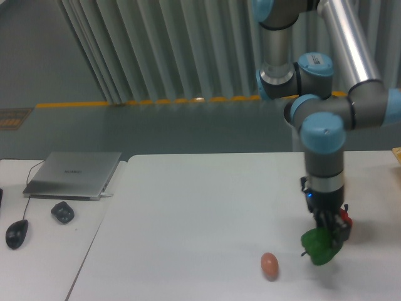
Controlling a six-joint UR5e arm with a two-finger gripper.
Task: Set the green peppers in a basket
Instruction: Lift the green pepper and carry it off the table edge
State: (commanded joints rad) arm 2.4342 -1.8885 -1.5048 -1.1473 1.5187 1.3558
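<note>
The green pepper (318, 247) is glossy and dark green, at the front right of the white table (200, 207). My gripper (328, 233) points straight down and its dark fingers close around the pepper's top. The pepper seems to hang just above the tabletop or rest lightly on it; I cannot tell which. A small red patch (346, 219) shows just behind the gripper. No basket is in view.
A small orange-pink egg-shaped object (269, 264) lies on the table left of the pepper. A closed silver laptop (74, 174), a small dark object (62, 212) and a black mouse (16, 233) sit on the left side table. A yellow edge (397, 154) shows at far right.
</note>
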